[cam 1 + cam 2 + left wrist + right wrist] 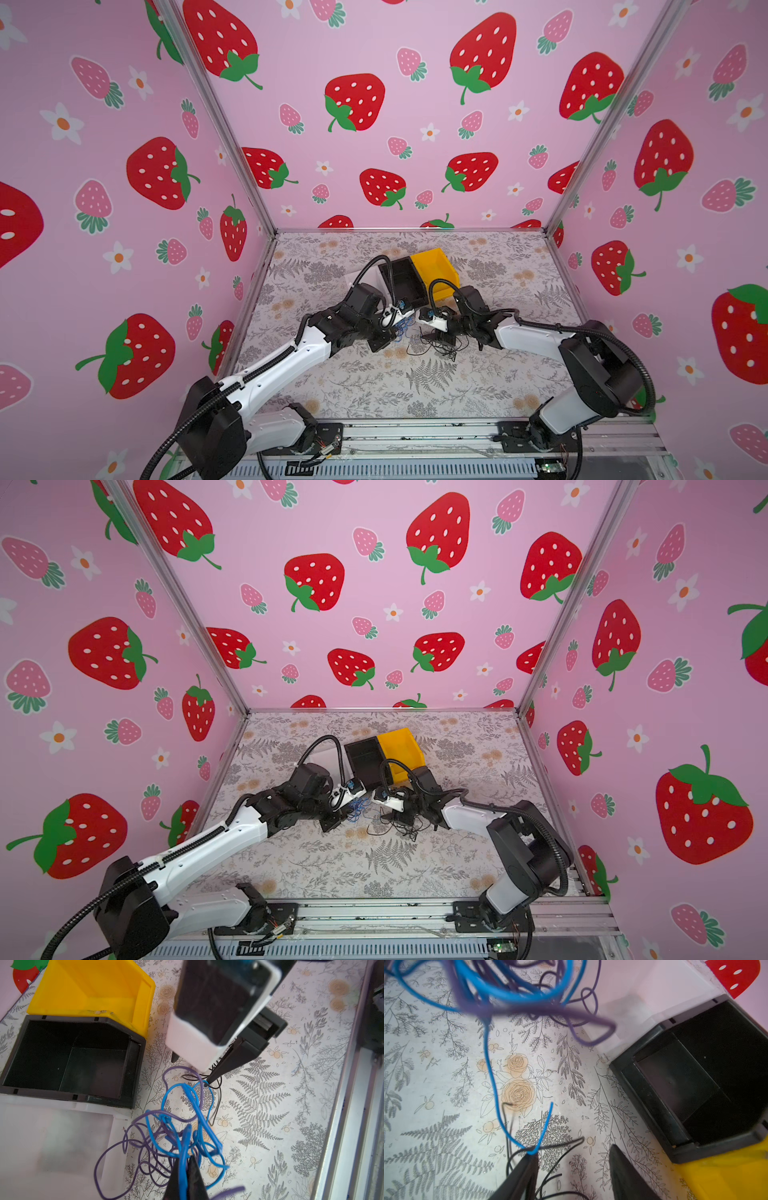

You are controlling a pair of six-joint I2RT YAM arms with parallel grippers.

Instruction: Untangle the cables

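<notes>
Hold: the left gripper (185, 1160) had its jaws pinched narrow on the blue cable (193, 1103), in the thick of its loops.
Clump: the blue cable and the purple cable (116, 1147) were curled through each other. In both top views this clump sat just beside the black cables (436, 347), at their 9 o'clock.
Strand: one blue length left the clump toward 3 o'clock, its long axis on the line between the two grippers, and ended in a short free tail.
Reach: the right gripper (572, 1157) stood with jaws partly apart, gripping nothing. The blue strand bent over the tip of one finger (525, 1169), touching it. The other finger stood clear over the bare table (446, 1084).
Heap: the black cables lay loose under that gripper, at least one crossing the same fingertip.
Bins: the black bin (401, 270) and yellow bin (432, 264) sat at 12 o'clock of both grippers, with no cable visible inside.
Nearer arm: the right, judged from the strand touching its finger.
Turning point: the strand seemed to sit at the fingertip, not plainly in the gap. Closing on it would likely need a small sideways shift first, then a pull toward 3 o'clock, away from the left arm's hold.
</notes>
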